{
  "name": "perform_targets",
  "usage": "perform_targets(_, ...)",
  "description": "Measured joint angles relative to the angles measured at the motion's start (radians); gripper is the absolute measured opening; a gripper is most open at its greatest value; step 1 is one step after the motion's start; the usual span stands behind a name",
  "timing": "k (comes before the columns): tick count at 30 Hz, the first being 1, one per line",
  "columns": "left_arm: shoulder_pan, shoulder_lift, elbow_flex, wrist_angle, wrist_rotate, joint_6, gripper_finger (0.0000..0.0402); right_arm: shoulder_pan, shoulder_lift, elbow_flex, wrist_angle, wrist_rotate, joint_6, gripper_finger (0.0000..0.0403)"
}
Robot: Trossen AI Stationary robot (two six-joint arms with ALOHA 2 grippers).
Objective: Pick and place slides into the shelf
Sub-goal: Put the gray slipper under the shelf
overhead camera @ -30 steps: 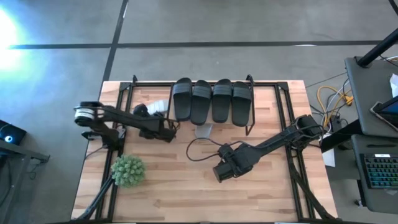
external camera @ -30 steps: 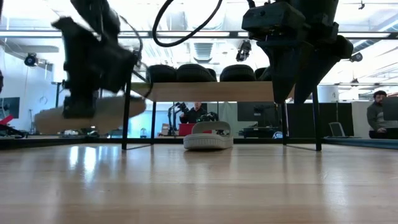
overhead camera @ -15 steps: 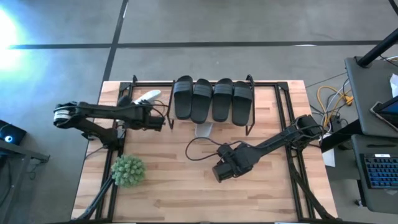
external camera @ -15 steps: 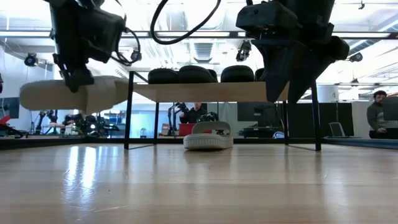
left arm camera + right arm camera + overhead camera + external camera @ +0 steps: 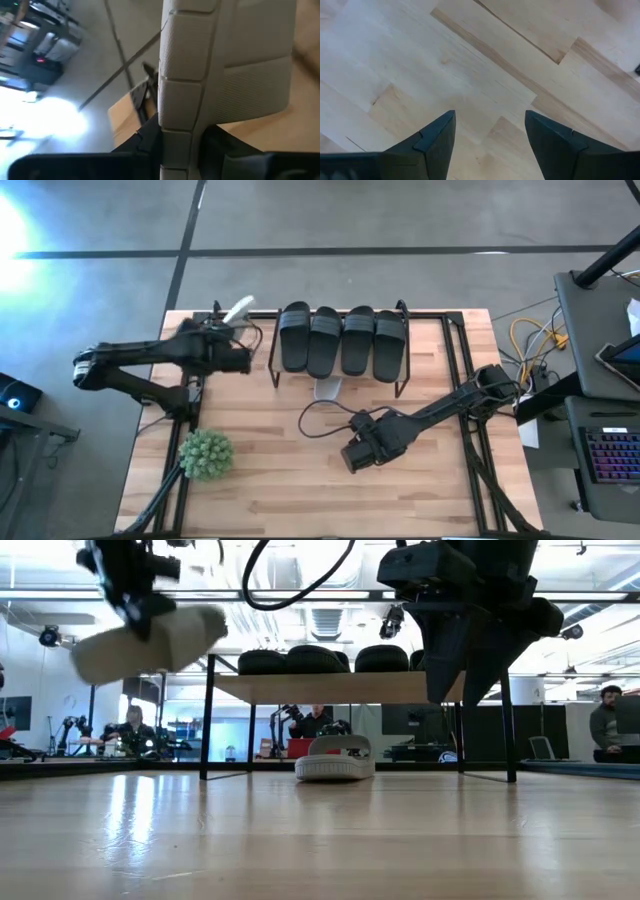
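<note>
Left pincer (image 5: 232, 332) clamped on grey slide (image 5: 150, 638), lifted high to clear shelf (image 5: 338, 387); right pincer (image 5: 489, 131) wide, waiting.

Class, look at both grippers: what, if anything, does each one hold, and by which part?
The left gripper holds a light grey slide in the air, pinched at its edge. The right gripper is open and holds nothing.

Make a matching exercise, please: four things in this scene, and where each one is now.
Things:
1. black slides
2. grey slide on the table
3. left tool
4. right tool

Places:
A. open above bare table wood
B. under the shelf
C. on the shelf's top board
D. holding a grey slide in the air

Pairs: 1-C, 2-B, 3-D, 4-A
</note>
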Motion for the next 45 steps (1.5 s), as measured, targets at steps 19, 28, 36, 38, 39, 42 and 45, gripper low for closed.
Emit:
perform_targets(19, -0.176, -0.289, 0.146, 0.472, 0.761, -0.096, 0.0064, 0.007, 0.0, 0.0, 0.006, -0.067, 0.033, 0.0231)
perform_targets(28, -0.512, -0.331, -0.255, 1.09, 0.706, -0.5, 0.0064, 0.057, -0.019, 0.0, 0.002, -0.118, 0.166, 0.0231)
perform_targets(36, -0.667, -0.263, -0.369, 1.211, 0.534, -0.662, 0.0064, 0.203, -0.199, 0.03, -0.083, 0.244, 0.424, 0.0231)
perform_targets(38, -0.681, -0.225, -0.38, 1.303, 0.536, -0.662, 0.0064, 0.219, -0.245, 0.026, -0.089, 0.273, 0.459, 0.0231)
perform_targets(39, -0.687, -0.201, -0.39, 1.351, 0.536, -0.663, 0.0064, 0.221, -0.265, 0.024, -0.093, 0.273, 0.469, 0.0231)
perform_targets(42, -0.705, -0.103, -0.42, 1.485, 0.541, -0.685, 0.0064, 0.218, -0.299, 0.018, -0.092, 0.275, 0.471, 0.0231)
perform_targets(45, -0.714, 0.02, -0.433, 1.602, 0.55, -0.716, 0.0064, 0.218, -0.312, 0.018, -0.092, 0.292, 0.475, 0.0231)
